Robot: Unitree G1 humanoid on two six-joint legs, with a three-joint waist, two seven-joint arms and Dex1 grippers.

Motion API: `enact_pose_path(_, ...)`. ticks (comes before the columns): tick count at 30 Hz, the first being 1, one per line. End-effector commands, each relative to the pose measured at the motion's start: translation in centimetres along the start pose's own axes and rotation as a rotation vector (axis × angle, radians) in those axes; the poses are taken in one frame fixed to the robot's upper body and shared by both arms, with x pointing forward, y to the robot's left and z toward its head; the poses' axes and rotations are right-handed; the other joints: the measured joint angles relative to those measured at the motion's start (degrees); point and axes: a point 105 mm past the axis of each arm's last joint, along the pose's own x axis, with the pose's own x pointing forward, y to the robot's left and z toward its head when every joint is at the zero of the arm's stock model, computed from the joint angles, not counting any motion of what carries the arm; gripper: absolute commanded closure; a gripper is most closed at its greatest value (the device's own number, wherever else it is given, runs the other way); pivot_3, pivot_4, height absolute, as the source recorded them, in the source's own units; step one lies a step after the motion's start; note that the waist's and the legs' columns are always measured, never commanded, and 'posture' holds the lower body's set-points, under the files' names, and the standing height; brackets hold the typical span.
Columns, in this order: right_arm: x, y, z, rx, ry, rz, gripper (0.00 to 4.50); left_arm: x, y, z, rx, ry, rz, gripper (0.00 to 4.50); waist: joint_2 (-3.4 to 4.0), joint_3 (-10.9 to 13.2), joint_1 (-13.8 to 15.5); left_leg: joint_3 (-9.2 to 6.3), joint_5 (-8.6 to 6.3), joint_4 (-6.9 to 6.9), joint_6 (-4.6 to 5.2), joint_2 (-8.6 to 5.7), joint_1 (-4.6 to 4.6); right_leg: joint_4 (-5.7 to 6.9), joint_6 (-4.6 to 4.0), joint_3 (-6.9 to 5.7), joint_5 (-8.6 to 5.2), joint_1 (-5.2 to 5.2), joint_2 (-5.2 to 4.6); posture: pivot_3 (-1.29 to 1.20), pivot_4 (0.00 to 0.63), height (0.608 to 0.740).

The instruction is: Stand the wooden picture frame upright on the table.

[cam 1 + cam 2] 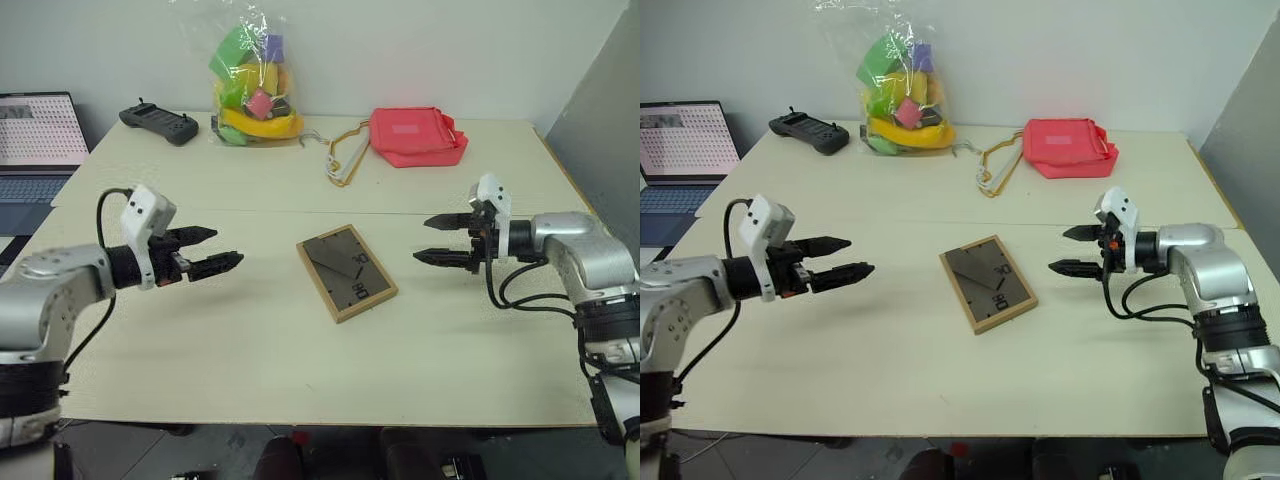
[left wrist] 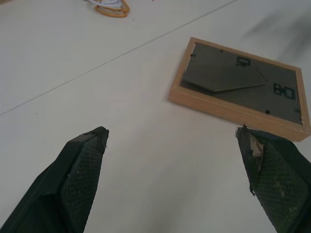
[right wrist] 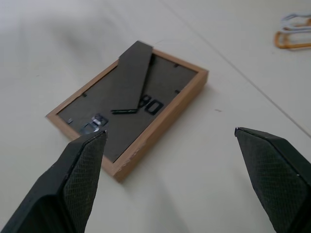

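Note:
The wooden picture frame [image 1: 346, 272] lies flat, back side up, in the middle of the table [image 1: 260, 340]. Its light wood border surrounds a dark back with a folded stand and black marks. My left gripper [image 1: 221, 249] hovers above the table to the frame's left, open and empty, pointing toward it. My right gripper [image 1: 430, 240] hovers to the frame's right, open and empty, pointing left at it. The left wrist view shows the frame [image 2: 240, 90] beyond its black fingers [image 2: 80, 170]. In the right wrist view the frame [image 3: 131, 102] lies close ahead of the fingers [image 3: 80, 170].
At the table's far side stand a clear bag of coloured toys [image 1: 252, 85], a red pouch [image 1: 415, 135] with a yellow and white cord [image 1: 345, 160], and a black controller [image 1: 160, 123]. A laptop [image 1: 38, 140] sits past the left edge. A seam [image 1: 250, 210] crosses the tabletop.

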Motion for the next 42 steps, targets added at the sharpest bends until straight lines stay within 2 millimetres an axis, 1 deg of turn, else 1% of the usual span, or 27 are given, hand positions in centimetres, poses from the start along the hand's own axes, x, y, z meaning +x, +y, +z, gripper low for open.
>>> enact_pose_path(1, -0.6, -0.7, 0.5, -0.045, 0.007, -0.006, 0.03, 0.0, 0.0, 0.7, 0.095, 0.027, -0.029, 0.00, 0.00, 0.0, 0.0, -0.01, 0.00, 0.00, 0.00, 0.00, -0.02, -0.01, 0.00, -0.01, 0.00, 0.00, 0.00, 0.00, 0.150, 0.740)
enact_pose_path(7, -0.6, -1.3, 0.1, -0.045, 0.007, -0.044, 0.03, 0.8, -0.3, 0.9, 0.084, 0.006, -0.045, 0.00, 0.00, 0.0, 0.0, -0.01, 0.00, 0.03, 0.00, 0.01, -0.16, 0.09, -0.01, -0.01, 0.00, -0.18, -0.01, 0.00, 0.150, 0.740)
enact_pose_path(9, -0.4, -1.6, -0.2, -0.055, 0.008, -0.066, 0.03, 1.1, -0.2, 0.7, 0.081, -0.004, -0.038, 0.00, 0.00, 0.0, 0.0, 0.02, 0.00, 0.04, 0.00, 0.00, -0.13, 0.14, -0.01, 0.03, 0.00, -0.18, -0.01, 0.00, 0.150, 0.740)
enact_pose_path(12, 0.4, -2.7, -0.5, -0.057, -0.006, -0.139, 0.03, 2.0, 0.1, 0.2, 0.058, -0.025, -0.006, 0.00, 0.00, 0.0, -0.1, 0.02, 0.01, 0.07, 0.00, 0.01, -0.12, 0.19, 0.00, 0.03, 0.00, -0.18, 0.00, 0.00, 0.150, 0.740)
enact_pose_path(13, 0.7, -2.9, -0.5, -0.057, -0.010, -0.152, 0.40, 2.4, 0.3, -0.1, 0.060, -0.021, 0.019, 0.37, 0.00, 0.0, -0.1, 0.02, 0.01, 0.08, 0.00, 0.00, -0.12, 0.21, -0.01, 0.03, 0.00, -0.18, 0.00, 0.00, 0.150, 0.740)
enact_pose_path(14, 1.1, -2.9, -0.6, -0.060, -0.008, -0.156, 0.48, 2.9, 0.5, -0.4, 0.066, -0.016, 0.044, 0.44, 0.00, 0.0, -0.1, 0.03, 0.01, 0.09, 0.00, 0.00, -0.12, 0.24, -0.01, 0.03, 0.01, -0.19, 0.00, 0.00, 0.150, 0.740)
enact_pose_path(15, 1.5, -3.1, -0.7, -0.068, -0.003, -0.170, 0.66, 3.4, 0.6, -0.6, 0.070, -0.013, 0.060, 0.60, 0.00, 0.0, -0.1, 0.02, 0.01, 0.10, 0.00, 0.00, -0.12, 0.25, -0.01, 0.03, 0.00, -0.19, 0.00, 0.00, 0.150, 0.740)
enact_pose_path(16, 1.9, -3.4, -0.8, -0.073, 0.002, -0.198, 0.96, 4.0, 0.5, -0.8, 0.077, -0.010, 0.078, 0.87, 0.00, 0.0, -0.1, 0.02, 0.01, 0.11, 0.00, 0.00, -0.18, 0.28, -0.01, 0.03, 0.01, -0.26, 0.00, 0.00, 0.150, 0.740)
enact_pose_path(17, 2.3, -3.7, -1.0, -0.081, 0.009, -0.223, 1.13, 4.6, 0.4, -1.0, 0.073, -0.016, 0.087, 1.02, 0.00, 0.0, -0.1, 0.04, 0.01, 0.11, 0.00, 0.00, -0.16, 0.28, -0.01, 0.05, 0.01, -0.24, -0.01, 0.00, 0.150, 0.740)
enact_pose_path(19, 3.3, -4.5, -1.3, -0.111, 0.029, -0.285, 1.58, 6.4, -0.4, -1.5, 0.088, -0.021, 0.105, 1.44, 0.00, 0.0, 0.0, 0.05, 0.01, 0.13, -0.01, 0.00, -0.16, 0.29, -0.01, 0.06, 0.01, -0.25, -0.02, 0.00, 0.150, 0.740)
enact_pose_path(21, 4.2, -4.8, -1.5, -0.134, 0.041, -0.318, 2.13, 7.8, -0.9, -1.9, 0.105, -0.027, 0.130, 1.94, -0.01, 0.0, 0.0, 0.04, 0.02, 0.15, -0.02, 0.00, -0.16, 0.32, -0.01, 0.05, 0.01, -0.23, -0.03, 0.00, 0.150, 0.740)
enact_pose_path(22, 4.7, -4.9, -1.6, -0.150, 0.045, -0.331, 2.32, 8.5, -1.4, -2.3, 0.114, -0.020, 0.126, 2.10, -0.01, 0.0, 0.0, 0.04, 0.02, 0.15, -0.02, -0.01, -0.17, 0.32, -0.01, 0.05, 0.01, -0.23, -0.03, 0.00, 0.150, 0.740)
enact_pose_path(25, 5.9, -4.7, -1.7, -0.163, 0.044, -0.340, 3.07, 9.8, -2.2, -3.0, 0.129, -0.015, 0.127, 2.77, -0.01, 0.0, -0.1, 0.05, 0.04, 0.14, -0.06, 0.00, -0.18, 0.32, -0.01, 0.07, 0.01, -0.25, -0.03, 0.00, 0.150, 0.740)
enact_pose_path(27, 7.1, -4.3, -1.9, -0.170, 0.041, -0.334, 3.57, 10.8, -2.5, -3.3, 0.105, -0.027, 0.155, 3.23, 0.00, 0.0, 0.0, 0.06, 0.10, 0.13, -0.16, 0.00, -0.17, 0.33, -0.01, 0.07, 0.01, -0.26, -0.03, 0.00, 0.150, 0.740)
enact_pose_path(28, 7.6, -4.0, -1.9, -0.171, 0.035, -0.327, 3.92, 11.3, -2.6, -3.4, 0.099, -0.030, 0.163, 3.55, 0.00, 0.0, 0.0, 0.06, 0.13, 0.13, -0.22, 0.00, -0.16, 0.34, -0.01, 0.08, 0.01, -0.26, -0.03, 0.00, 0.150, 0.740)
enact_pose_path(30, 8.4, -3.6, -1.8, -0.167, 0.022, -0.314, 4.38, 11.8, -2.8, -3.2, 0.088, -0.043, 0.182, 3.97, 0.00, 0.0, -0.1, 0.05, 0.13, 0.15, -0.22, 0.00, -0.16, 0.38, -0.02, 0.07, 0.01, -0.25, -0.03, 0.00, 0.150, 0.740)
enact_pose_path(31, 8.7, -3.3, -1.8, -0.166, 0.019, -0.306, 4.50, 12.0, -2.9, -3.2, 0.084, -0.047, 0.187, 4.21, 0.00, 0.0, -0.1, 0.05, 0.14, 0.15, -0.22, 0.00, -0.15, 0.39, -0.02, 0.07, 0.01, -0.25, -0.03, 0.00, 0.150, 0.740)
enact_pose_path(32, 9.1, -2.8, -1.7, -0.170, 0.014, -0.288, 4.50, 12.2, -3.0, -3.2, 0.082, -0.047, 0.191, 4.44, 0.00, 0.0, -0.1, 0.05, 0.14, 0.15, -0.22, 0.00, -0.16, 0.39, -0.02, 0.07, 0.01, -0.26, -0.03, 0.00, 0.150, 0.740)
enact_pose_path(36, 10.9, -0.4, -1.2, -0.166, -0.017, -0.180, 4.50, 12.9, -3.4, -3.4, 0.067, -0.039, 0.192, 4.47, 0.00, 0.0, 0.0, 0.04, 0.14, 0.14, -0.23, 0.00, -0.17, 0.37, -0.01, 0.06, 0.01, -0.25, -0.04, 0.00, 0.150, 0.740)
enact_pose_path(37, 11.0, -0.1, -1.2, -0.167, -0.018, -0.170, 4.50, 13.0, -3.4, -3.5, 0.070, -0.034, 0.193, 4.47, 0.00, 0.0, 0.0, 0.04, 0.14, 0.14, -0.23, -0.01, -0.17, 0.38, -0.01, 0.06, 0.01, -0.25, -0.04, 0.00, 0.150, 0.740)
enact_pose_path(40, 11.7, 1.8, -1.2, -0.173, -0.021, -0.098, 4.50, 13.1, -3.9, -3.4, 0.076, -0.031, 0.173, 4.47, 0.00, 0.0, 0.0, 0.02, 0.14, 0.15, -0.23, 0.00, -0.16, 0.39, -0.01, 0.05, 0.01, -0.24, -0.04, 0.00, 0.150, 0.740)
enact_pose_path(42, 11.7, 2.6, -1.1, -0.172, -0.023, -0.067, 4.50, 13.1, -4.3, -3.5, 0.082, -0.022, 0.155, 4.47, 0.01, 0.0, 0.0, 0.02, 0.14, 0.15, -0.23, 0.00, -0.15, 0.39, -0.01, 0.05, 0.01, -0.24, -0.03, 0.00, 0.150, 0.740)
